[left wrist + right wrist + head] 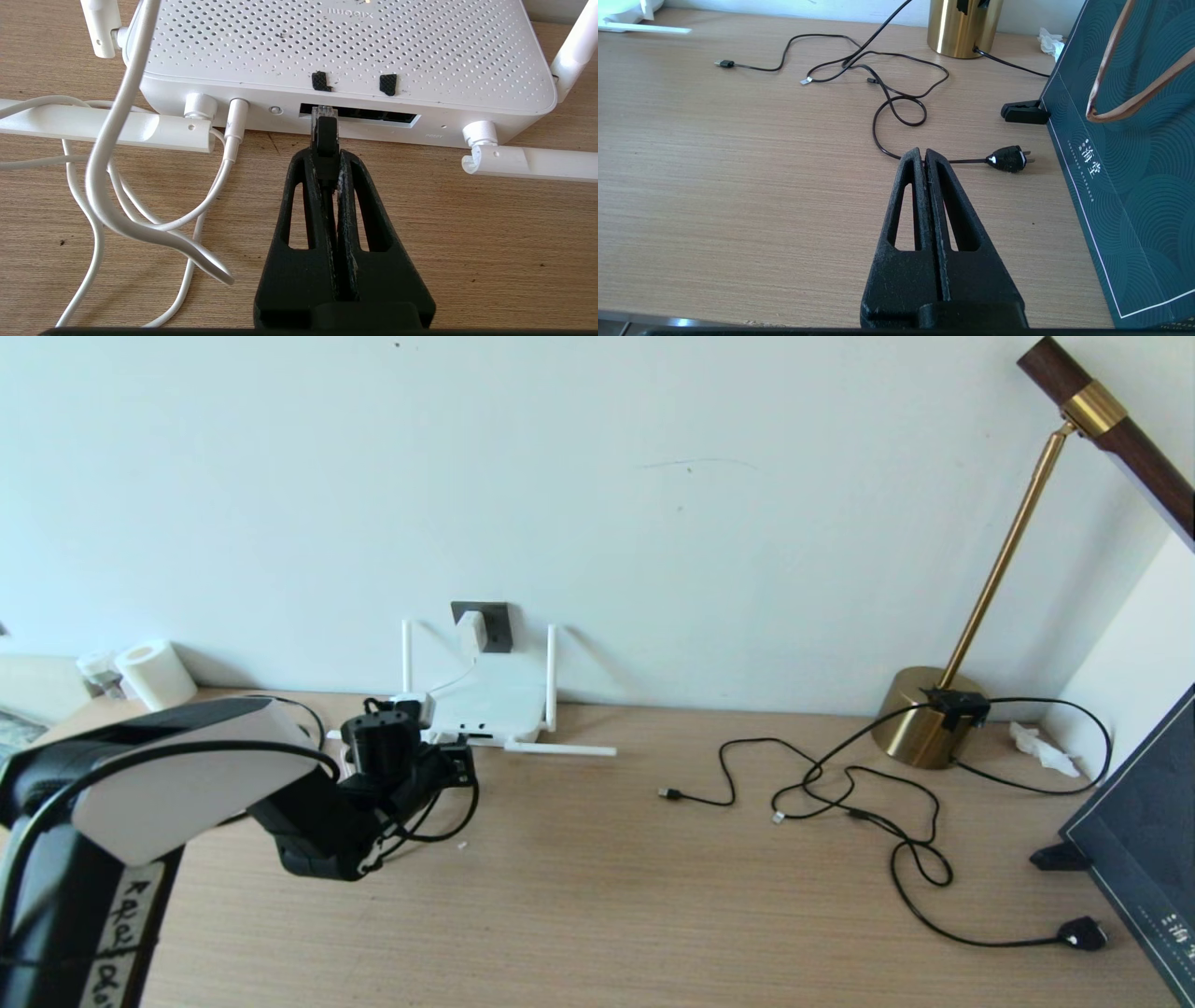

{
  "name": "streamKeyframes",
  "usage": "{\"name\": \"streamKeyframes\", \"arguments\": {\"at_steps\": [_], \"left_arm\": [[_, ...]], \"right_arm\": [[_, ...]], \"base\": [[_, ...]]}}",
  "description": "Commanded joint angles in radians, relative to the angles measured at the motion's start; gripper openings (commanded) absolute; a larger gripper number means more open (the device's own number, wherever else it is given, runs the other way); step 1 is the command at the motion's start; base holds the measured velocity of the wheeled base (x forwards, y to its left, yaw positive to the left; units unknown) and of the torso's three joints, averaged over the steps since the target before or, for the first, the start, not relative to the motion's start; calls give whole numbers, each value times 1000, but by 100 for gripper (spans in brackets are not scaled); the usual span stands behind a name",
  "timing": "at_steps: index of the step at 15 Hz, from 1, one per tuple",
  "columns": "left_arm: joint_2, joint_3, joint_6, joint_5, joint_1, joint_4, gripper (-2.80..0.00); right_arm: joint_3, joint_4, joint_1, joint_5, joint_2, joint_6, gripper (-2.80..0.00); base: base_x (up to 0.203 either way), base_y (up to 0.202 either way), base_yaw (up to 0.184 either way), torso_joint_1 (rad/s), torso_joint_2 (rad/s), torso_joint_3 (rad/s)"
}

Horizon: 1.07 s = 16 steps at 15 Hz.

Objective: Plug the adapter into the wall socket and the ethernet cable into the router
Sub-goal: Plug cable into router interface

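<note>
One job looks done: adapter (473, 630) sits in the socket (488, 625) on the wall, at 12 o'clock from the router (490, 702), its white cord (107, 154) looping down over the desk (597, 896) to the router's power jack. Other job in progress. Ethernet plug (323, 126) is held end-on, clear tip at the mouth of the port row (359, 114), leftmost slot; I judge it lined up or partly in, not clearly seated. Held by the boot so the tip stays free to enter. Left claw (325, 158) is pinched tight on the plug, jaws nearly together with only the plug between them, low over the desk at the router's 6 o'clock edge. Two antennas lie flat on the desk either side of the ports, leaving the approach clear. Right claw (924, 156) is closed, holding nothing, idle over the desk near a thin black cable (896, 100) and its two-pin plug (1008, 158). Lamp base (924, 714) at far 3 o'clock.
</note>
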Motion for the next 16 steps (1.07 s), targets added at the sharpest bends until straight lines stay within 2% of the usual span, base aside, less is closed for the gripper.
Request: {"name": "streamKeyframes", "arguments": {"at_steps": [1,16], "left_arm": [[0,0,-1,1,1,-5,-280],[0,-4,-1,1,2,-5,-280]], "right_arm": [[0,1,0,0,0,0,-280],[0,1,0,0,0,0,-280]], "base": [[0,0,0,0,0,0],[0,0,0,0,0,0]]}}
